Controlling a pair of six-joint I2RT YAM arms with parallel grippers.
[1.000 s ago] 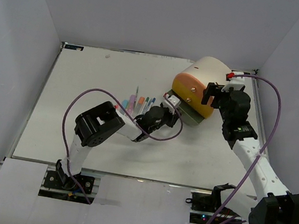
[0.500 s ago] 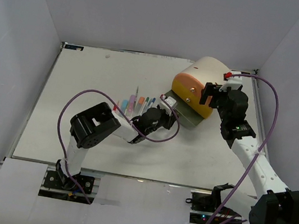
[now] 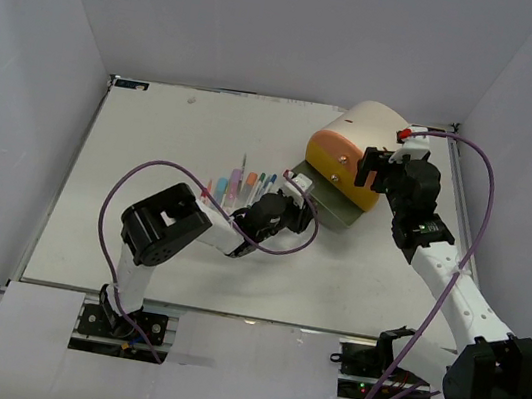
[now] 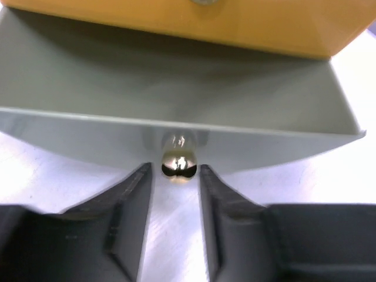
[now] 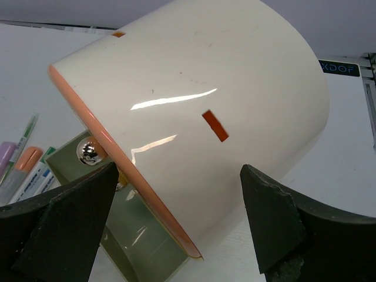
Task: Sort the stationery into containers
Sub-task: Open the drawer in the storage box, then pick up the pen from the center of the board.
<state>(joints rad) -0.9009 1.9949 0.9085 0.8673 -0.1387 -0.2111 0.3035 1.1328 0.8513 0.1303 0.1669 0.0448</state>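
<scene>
The cream organiser [image 3: 372,135] lies on its side at the back right, its round face of containers turned toward the stationery. Its grey bottom drawer [image 3: 330,204] stands pulled out and looks bare inside [image 4: 176,100]. My left gripper [image 3: 295,190] is at the drawer's brass knob [image 4: 178,163], open, with a thin gap between each finger and the knob [image 4: 175,176]. My right gripper [image 3: 385,168] is open wide, held above the organiser's right side. The stationery [image 3: 240,184], several coloured pens and markers, lies in a row left of the drawer.
The yellow drawer front [image 4: 176,20] sits shut above the grey one; the orange-pink rim [image 5: 135,194] edges the organiser's face. Pen tips [image 5: 23,164] show at the left of the right wrist view. White walls enclose the table [image 3: 154,141] on three sides.
My left gripper drew back toward the left with the knob, sliding the grey drawer further out, then its jaws parted off the knob. The right arm barely moved.
</scene>
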